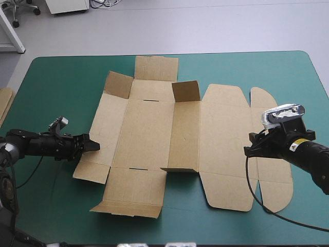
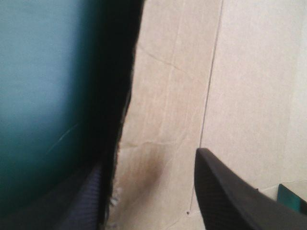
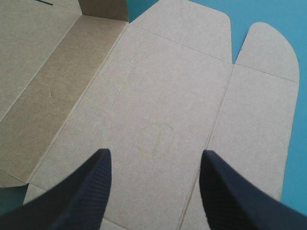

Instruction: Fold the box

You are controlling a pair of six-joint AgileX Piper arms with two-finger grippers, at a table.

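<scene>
The brown box (image 1: 149, 134) lies as a cut sheet in the middle of the table, mostly flat, with two small flaps (image 1: 186, 91) standing up near its far side. My left gripper (image 1: 94, 145) reaches low to the sheet's left edge. In the left wrist view that gripper (image 2: 148, 160) is open, and the edge of the box (image 2: 240, 72) runs between its fingers. My right gripper (image 1: 249, 150) hovers over the right-hand lid panel. In the right wrist view this gripper (image 3: 154, 153) is open above the flat board of the box (image 3: 158, 86), holding nothing.
An edge of more brown board (image 1: 4, 103) shows at the table's left edge. The teal-green cover (image 1: 61, 82) shows around the sheet on all sides. The rounded lid tabs (image 1: 275, 190) lie flat near the right arm.
</scene>
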